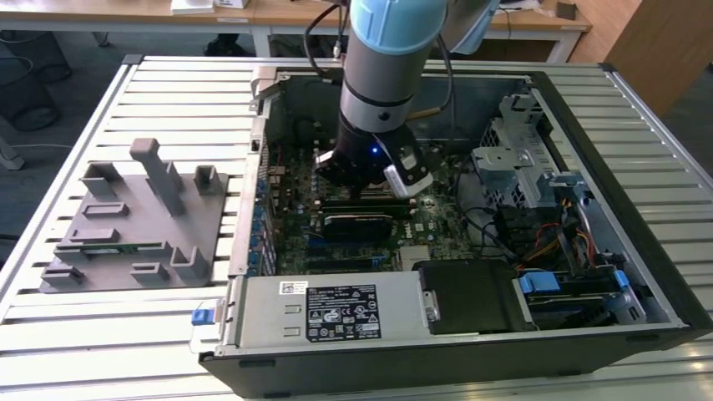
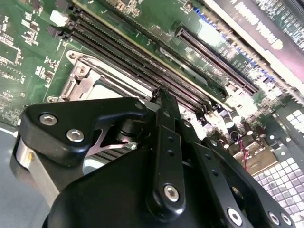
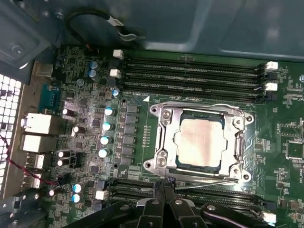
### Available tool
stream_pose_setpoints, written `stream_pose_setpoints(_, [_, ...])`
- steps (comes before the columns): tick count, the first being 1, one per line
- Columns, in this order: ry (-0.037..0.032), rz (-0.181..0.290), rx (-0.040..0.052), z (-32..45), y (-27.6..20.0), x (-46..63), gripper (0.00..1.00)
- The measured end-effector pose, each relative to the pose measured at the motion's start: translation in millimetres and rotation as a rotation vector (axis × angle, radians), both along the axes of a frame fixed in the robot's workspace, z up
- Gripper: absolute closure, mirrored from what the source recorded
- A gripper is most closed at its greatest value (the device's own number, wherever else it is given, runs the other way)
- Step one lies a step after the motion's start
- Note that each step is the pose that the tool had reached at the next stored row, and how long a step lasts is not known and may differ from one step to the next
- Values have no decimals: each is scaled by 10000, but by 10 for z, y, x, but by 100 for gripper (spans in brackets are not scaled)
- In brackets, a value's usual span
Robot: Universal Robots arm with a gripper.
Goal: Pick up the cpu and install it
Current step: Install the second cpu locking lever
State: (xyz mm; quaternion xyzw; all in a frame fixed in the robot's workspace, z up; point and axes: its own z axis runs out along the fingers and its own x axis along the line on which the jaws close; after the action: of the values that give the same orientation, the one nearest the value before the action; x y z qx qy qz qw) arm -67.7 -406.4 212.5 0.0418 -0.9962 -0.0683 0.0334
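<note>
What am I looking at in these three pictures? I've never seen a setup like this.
The exterior view shows a robot arm reaching down into an open computer case that lies on a slatted table. To the exterior view's left of the case stands a grey tray with upright holders.

The other two pictures come from cameras riding near the arm's wrist, looking down at the green motherboard. In the first wrist view you can see the cpu, a silvery square chip, already sitting inside its metal-framed socket. The gripper is at the socket's edge, with its jaws together, holding nothing, close beside a thin wire lever that runs along the socket frame. The second wrist view shows the same gripper from close behind, above the socket.
</note>
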Motion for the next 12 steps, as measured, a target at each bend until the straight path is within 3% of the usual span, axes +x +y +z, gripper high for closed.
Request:
stream_pose_setpoints(5, [0,-1,27,-13,-54,-13,89])
stream_pose_setpoints(12, [1,-1,203,-33,-59,-36,89])
